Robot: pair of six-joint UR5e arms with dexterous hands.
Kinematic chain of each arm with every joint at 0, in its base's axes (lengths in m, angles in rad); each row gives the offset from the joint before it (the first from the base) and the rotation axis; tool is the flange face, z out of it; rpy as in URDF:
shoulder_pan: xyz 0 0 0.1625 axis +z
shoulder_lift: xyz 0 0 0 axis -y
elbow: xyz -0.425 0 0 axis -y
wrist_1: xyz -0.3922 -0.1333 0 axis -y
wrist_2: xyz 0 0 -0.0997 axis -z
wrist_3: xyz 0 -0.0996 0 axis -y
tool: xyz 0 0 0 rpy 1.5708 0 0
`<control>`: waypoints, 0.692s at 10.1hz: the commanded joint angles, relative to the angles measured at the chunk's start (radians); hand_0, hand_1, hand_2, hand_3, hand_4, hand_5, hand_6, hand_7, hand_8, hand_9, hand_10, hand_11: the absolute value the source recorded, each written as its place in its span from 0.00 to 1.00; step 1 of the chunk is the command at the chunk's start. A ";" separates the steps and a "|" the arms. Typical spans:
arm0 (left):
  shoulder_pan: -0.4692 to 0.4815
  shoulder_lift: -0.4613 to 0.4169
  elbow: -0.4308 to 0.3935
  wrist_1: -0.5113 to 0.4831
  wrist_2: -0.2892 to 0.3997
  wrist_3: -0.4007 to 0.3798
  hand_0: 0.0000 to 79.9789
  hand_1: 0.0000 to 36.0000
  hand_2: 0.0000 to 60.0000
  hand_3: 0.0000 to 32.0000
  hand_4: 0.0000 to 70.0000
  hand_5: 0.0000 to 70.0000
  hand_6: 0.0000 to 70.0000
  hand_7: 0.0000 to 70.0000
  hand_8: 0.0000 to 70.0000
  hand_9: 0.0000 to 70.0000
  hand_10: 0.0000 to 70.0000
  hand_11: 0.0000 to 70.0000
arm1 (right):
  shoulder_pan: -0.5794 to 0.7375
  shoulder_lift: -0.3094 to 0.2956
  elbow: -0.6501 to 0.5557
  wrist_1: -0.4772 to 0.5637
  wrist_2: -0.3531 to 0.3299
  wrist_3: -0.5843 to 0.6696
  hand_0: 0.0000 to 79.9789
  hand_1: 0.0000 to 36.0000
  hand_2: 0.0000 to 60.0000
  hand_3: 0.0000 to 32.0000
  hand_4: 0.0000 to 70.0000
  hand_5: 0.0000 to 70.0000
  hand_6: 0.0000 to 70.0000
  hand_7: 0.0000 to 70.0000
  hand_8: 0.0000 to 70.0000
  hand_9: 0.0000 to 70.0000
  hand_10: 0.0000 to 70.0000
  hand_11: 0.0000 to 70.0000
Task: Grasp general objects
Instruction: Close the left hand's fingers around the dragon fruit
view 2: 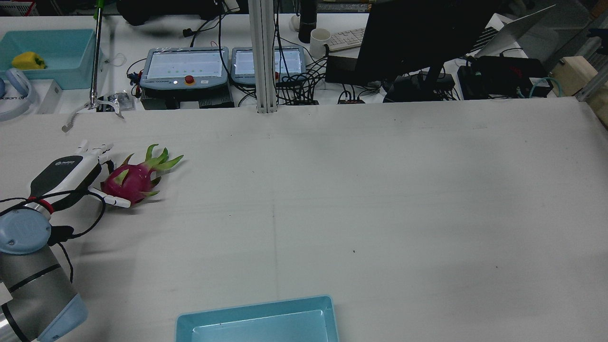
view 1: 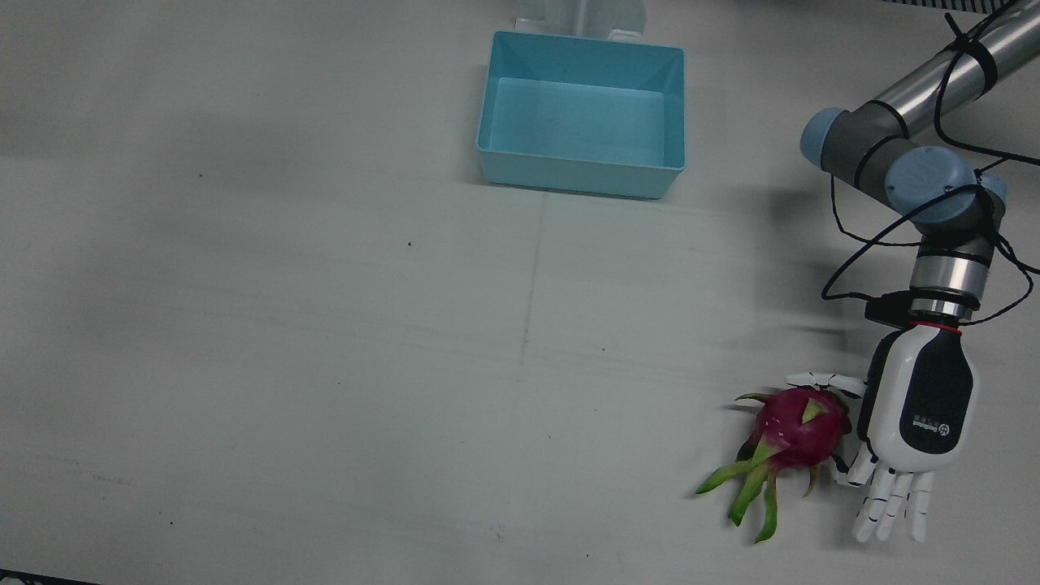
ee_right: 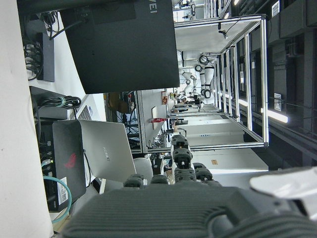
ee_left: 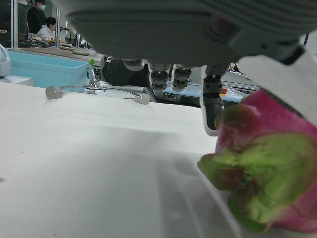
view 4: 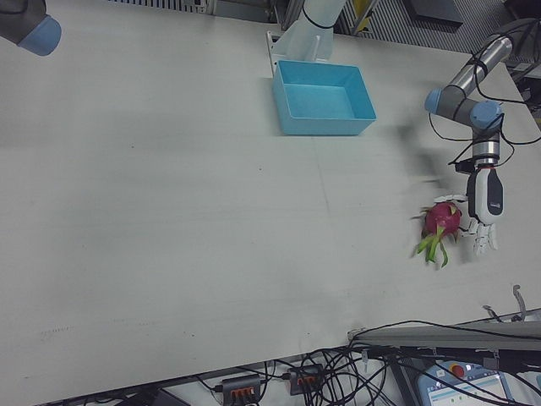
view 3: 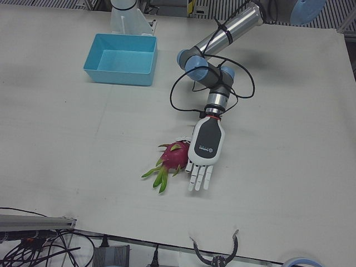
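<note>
A pink dragon fruit with green leaf tips lies on the white table near the operators' edge, on the robot's left side. My left hand lies low right beside it, palm toward the fruit, fingers stretched out and apart. Its thumb reaches along one side of the fruit. The hand holds nothing. The rear view shows the fruit against the hand. The left hand view has the fruit close under the palm. My right hand shows only in its own view, fingers extended, holding nothing.
A light blue bin stands empty at the table's middle, near the robot's side, far from the fruit. Monitors, cables and control pendants crowd the bench beyond the table's far edge in the rear view.
</note>
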 commanded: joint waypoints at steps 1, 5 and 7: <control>0.001 0.000 -0.005 0.002 -0.004 -0.003 0.59 0.41 0.42 0.00 0.28 1.00 0.10 0.17 0.20 0.04 0.00 0.00 | 0.000 0.000 0.000 0.000 0.000 -0.001 0.00 0.00 0.00 0.00 0.00 0.00 0.00 0.00 0.00 0.00 0.00 0.00; -0.004 0.002 -0.011 -0.025 -0.004 -0.015 0.60 0.68 1.00 0.00 0.52 1.00 0.13 0.23 0.21 0.04 0.00 0.01 | 0.000 0.000 0.000 0.000 0.000 -0.001 0.00 0.00 0.00 0.00 0.00 0.00 0.00 0.00 0.00 0.00 0.00 0.00; -0.005 0.014 -0.048 -0.045 -0.003 -0.018 0.61 0.81 1.00 0.00 0.54 1.00 0.13 0.24 0.21 0.05 0.01 0.03 | 0.000 0.000 0.000 0.000 -0.002 -0.001 0.00 0.00 0.00 0.00 0.00 0.00 0.00 0.00 0.00 0.00 0.00 0.00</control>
